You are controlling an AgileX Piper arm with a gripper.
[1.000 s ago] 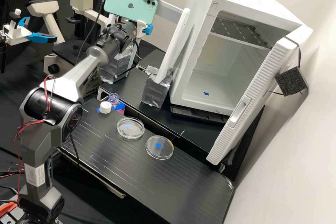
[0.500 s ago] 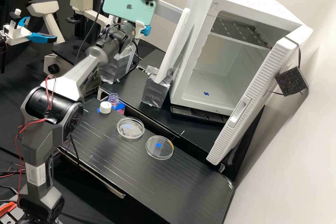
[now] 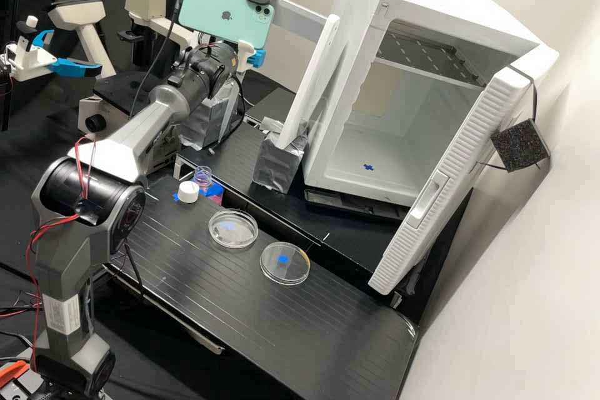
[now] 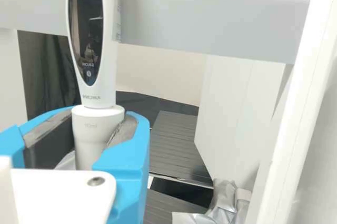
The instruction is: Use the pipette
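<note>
In the high view my gripper (image 3: 255,57) is high over the back of the bench, beside the stand's grey rail and partly behind the phone on the wrist. From the wrist view, both blue fingers of the gripper (image 4: 100,134) are shut around the light collar of the white pipette (image 4: 108,84), just under its dark display. The pipette is upright in front of the rail; its tip is hidden. On the front bench lie two clear dishes (image 3: 233,239) (image 3: 285,272). Behind them to the left stand an open clear bottle (image 3: 202,176) and a white cap (image 3: 188,192).
The grey rail (image 3: 306,12) spans two white uprights with foil-wrapped feet (image 3: 278,162). Right of it stands a white open incubator (image 3: 350,75), its door (image 3: 450,181) swung out. A microscope (image 3: 97,115) and a second arm's blue-fingered gripper (image 3: 74,67) are at the left.
My arm has moved slightly to the left and a little lower in the high view, carrying the wrist phone with it. The dishes, bottle and cap have stayed put.
</note>
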